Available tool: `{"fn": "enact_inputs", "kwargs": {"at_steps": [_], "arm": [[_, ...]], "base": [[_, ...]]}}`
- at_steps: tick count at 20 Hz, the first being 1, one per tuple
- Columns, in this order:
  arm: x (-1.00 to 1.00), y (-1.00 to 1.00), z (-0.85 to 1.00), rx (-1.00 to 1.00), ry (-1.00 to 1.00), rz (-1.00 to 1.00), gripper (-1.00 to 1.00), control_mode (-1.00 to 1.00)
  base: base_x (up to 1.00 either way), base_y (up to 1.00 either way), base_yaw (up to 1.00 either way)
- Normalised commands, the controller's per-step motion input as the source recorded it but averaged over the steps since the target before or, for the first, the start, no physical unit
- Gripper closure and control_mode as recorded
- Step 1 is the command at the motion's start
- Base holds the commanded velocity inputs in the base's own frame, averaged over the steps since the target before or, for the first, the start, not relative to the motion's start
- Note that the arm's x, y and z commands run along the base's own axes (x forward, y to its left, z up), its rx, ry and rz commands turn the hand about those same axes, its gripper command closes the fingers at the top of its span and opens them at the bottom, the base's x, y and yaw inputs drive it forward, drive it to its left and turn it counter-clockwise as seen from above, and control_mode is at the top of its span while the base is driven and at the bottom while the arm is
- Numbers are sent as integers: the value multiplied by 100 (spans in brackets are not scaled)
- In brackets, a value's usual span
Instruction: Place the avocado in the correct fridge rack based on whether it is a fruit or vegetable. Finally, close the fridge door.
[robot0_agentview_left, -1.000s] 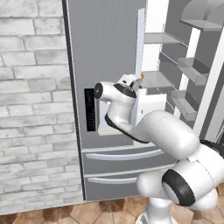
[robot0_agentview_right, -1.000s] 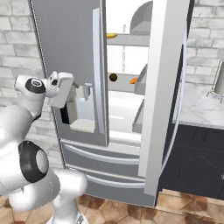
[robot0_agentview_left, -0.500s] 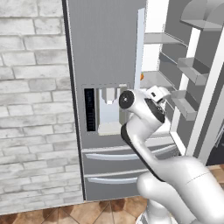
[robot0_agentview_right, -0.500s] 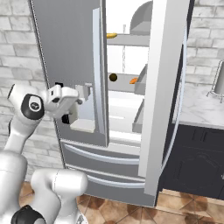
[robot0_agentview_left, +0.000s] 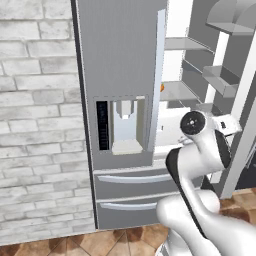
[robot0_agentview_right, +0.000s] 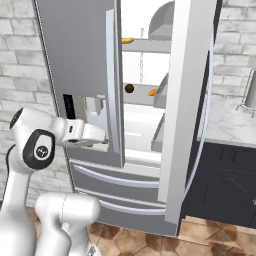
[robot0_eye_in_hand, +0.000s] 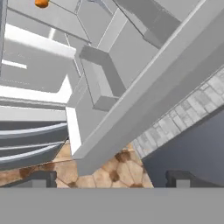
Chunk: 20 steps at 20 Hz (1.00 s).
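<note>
avocado (robot0_agentview_right: 129, 88) on fridge rack (robot0_agentview_right: 142, 100), hand (robot0_agentview_right: 102, 134) half-hidden

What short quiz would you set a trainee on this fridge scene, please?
1. True or false: the avocado lies on the same shelf as the banana.
2. Which small item shares the fridge rack with the avocado? A: an orange item; B: a green bottle; C: a red can.
3. Fill in: the right fridge door stands ____, and the claw is empty.

Key: 1 false, the banana lies one shelf higher; 2 A; 3 open.
</note>
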Motion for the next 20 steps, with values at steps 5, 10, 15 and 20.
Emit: {"fn": "enact_inputs", "kwargs": {"at_steps": [5, 10, 15, 20], "arm": [[-70, -75, 12, 24, -13, -13, -100, -100], [-58, -100, 0, 27, -30, 0, -100, -100], [-70, -98, 0, 21, -44, 0, -100, -100], [-9, -83, 0, 33, -35, 3, -100, -100]], "base": [[0, 0, 0], [0, 0, 0], [0, 0, 0], [0, 0, 0]]}}
